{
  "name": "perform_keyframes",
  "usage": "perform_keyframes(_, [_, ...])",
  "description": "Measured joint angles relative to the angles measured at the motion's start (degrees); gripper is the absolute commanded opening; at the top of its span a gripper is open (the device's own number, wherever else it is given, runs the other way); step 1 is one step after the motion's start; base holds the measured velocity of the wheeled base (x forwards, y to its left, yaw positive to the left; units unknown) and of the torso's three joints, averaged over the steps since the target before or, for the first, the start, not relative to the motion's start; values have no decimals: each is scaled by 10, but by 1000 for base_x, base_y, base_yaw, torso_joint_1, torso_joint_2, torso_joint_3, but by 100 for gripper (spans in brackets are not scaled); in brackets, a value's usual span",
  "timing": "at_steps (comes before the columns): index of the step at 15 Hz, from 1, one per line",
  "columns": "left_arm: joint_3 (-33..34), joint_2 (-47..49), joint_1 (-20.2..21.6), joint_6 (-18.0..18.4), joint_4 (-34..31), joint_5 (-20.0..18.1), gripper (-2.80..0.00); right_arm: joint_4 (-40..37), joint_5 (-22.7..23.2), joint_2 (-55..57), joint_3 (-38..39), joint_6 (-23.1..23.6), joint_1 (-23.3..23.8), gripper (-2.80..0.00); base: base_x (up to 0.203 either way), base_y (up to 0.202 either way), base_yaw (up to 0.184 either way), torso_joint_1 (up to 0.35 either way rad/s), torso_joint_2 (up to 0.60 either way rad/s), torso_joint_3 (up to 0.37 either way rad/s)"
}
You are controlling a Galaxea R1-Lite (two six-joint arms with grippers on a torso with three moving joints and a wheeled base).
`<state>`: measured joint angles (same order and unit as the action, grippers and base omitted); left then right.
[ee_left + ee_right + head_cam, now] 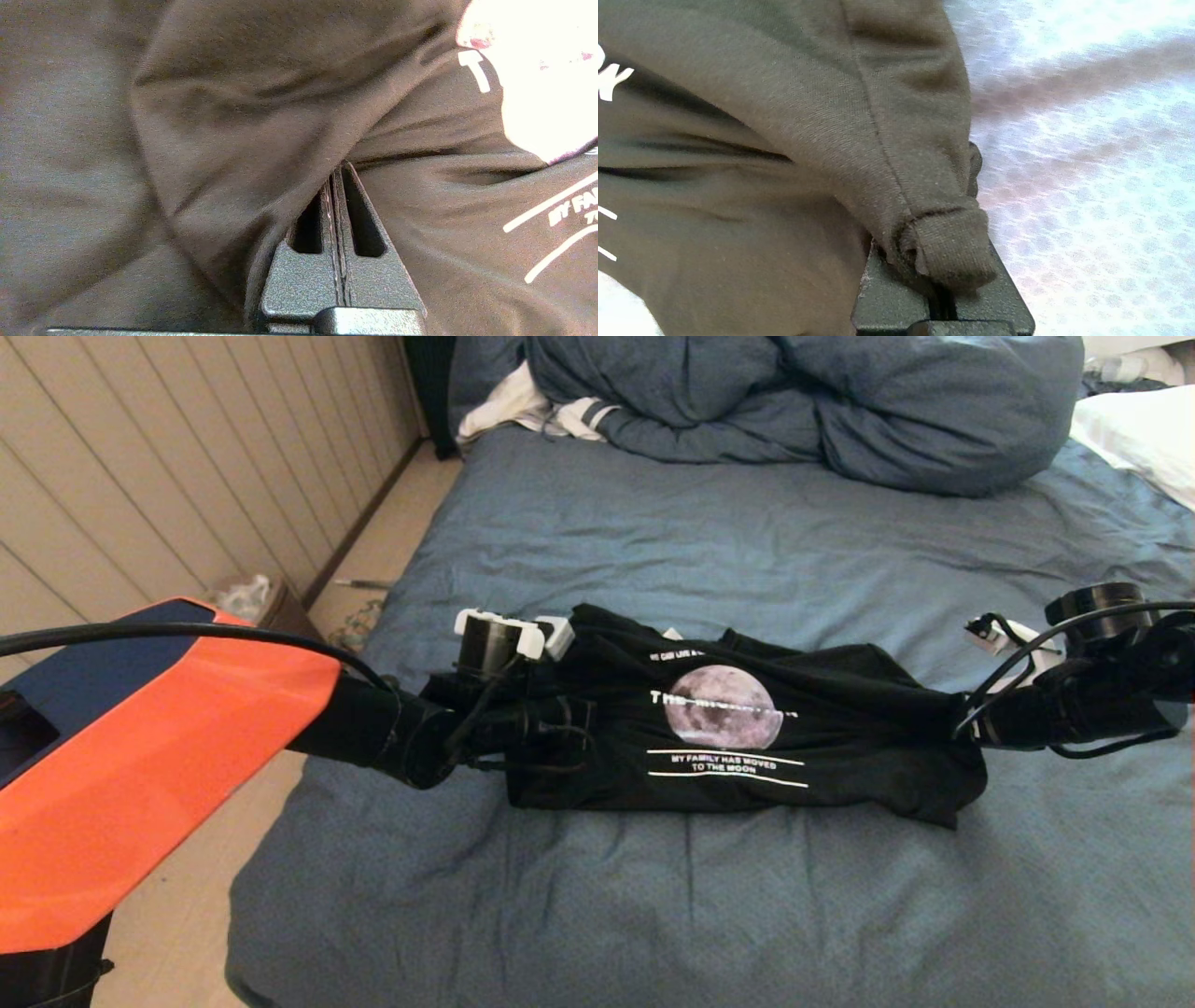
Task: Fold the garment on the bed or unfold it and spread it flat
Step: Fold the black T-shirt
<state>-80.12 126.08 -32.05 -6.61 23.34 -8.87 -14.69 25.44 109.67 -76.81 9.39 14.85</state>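
Black cotton is stretching across the middle of the bed [597,541]: the garment [747,737], a T-shirt bunched into a long band, is lying graphic side up with its pale moon and white lettering showing. Each end is being held by one hand. At the shirt's left end the left hand [337,170] is sitting with its fingers [355,219] pressed together, fabric draped over their tips. At the right end the right hand [943,284] is pinching a rolled hem of the shirt. Behind, a blue-grey duvet [803,401] is lying bunched beside a white striped cloth [523,411].
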Motion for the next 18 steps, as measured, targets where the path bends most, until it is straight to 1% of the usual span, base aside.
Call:
perform_keyframes(4, [2,-2,5,0,1,0,-280,0,0,0,-1,1,7,-280,0,0,0,0,0,0])
perform_keyframes(11, [3,-22,49,1,1,-5,-280,0,-1,1,0,1,5,-280,0,0,0,0,0,0])
perform_keyframes(14, [19,-38,53,3,0,-4,-280,0,-2,1,0,1,3,-280,0,0,0,0,0,0])
perform_keyframes(16, [31,-51,57,11,1,-5,-280,0,-1,1,1,1,3,-280,0,0,0,0,0,0])
perform_keyframes(18, [24,-65,59,12,-4,-5,-280,0,0,1,3,0,1,-280,0,0,0,0,0,0])
